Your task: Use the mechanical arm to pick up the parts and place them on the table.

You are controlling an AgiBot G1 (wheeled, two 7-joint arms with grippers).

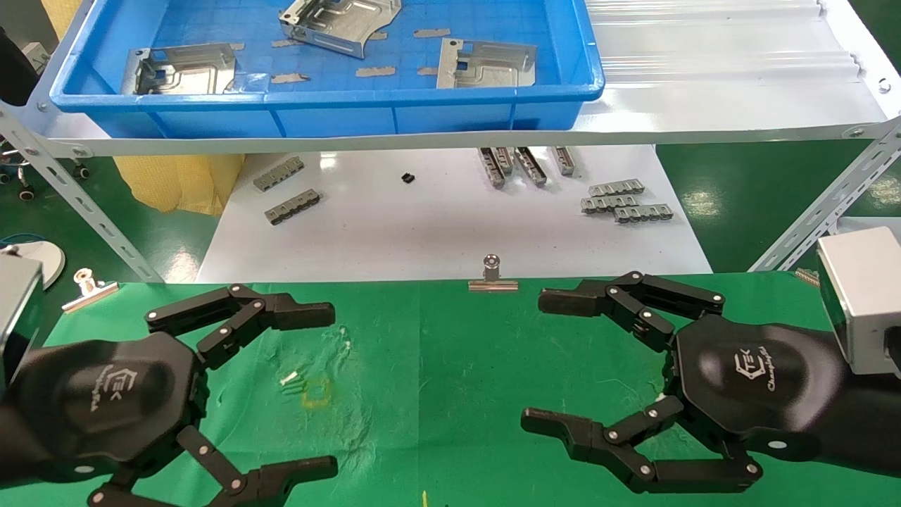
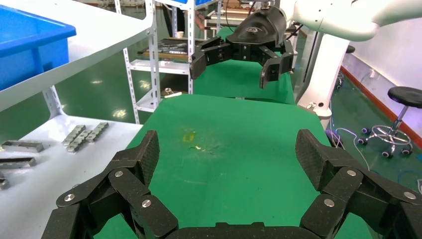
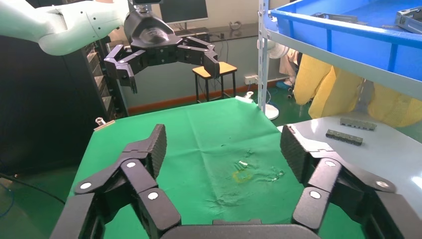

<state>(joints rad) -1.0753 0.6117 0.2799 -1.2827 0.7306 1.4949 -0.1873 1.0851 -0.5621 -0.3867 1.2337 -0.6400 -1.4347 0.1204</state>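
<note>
Both claws are held well above the green table (image 1: 436, 366), facing each other across its middle, and neither carries anything: the left gripper (image 1: 317, 387) is poised near the left edge with its jaws spread wide, and the right gripper (image 1: 542, 359) is mirrored near the right edge, its jaws starting to close. This looks like a ready pose, with the cloth between them kept free as a landing place. The parts are not on the table at all; three grey metal plates (image 1: 186, 69) are seen lying in the blue bin (image 1: 331, 113) on the raised shelf beyond the far edge, one at the bin's left, one tilted toward the back, one at the right, so a lift and reach upward would be called for first. The toothed strips (image 1: 290, 208) on the white board (image 1: 436, 232) past the far edge are left aside, and binder clips (image 1: 493, 276) pin the cloth at that edge. A yellow tag cannot be made out on either wrist, so the working arm is uncertain
</note>
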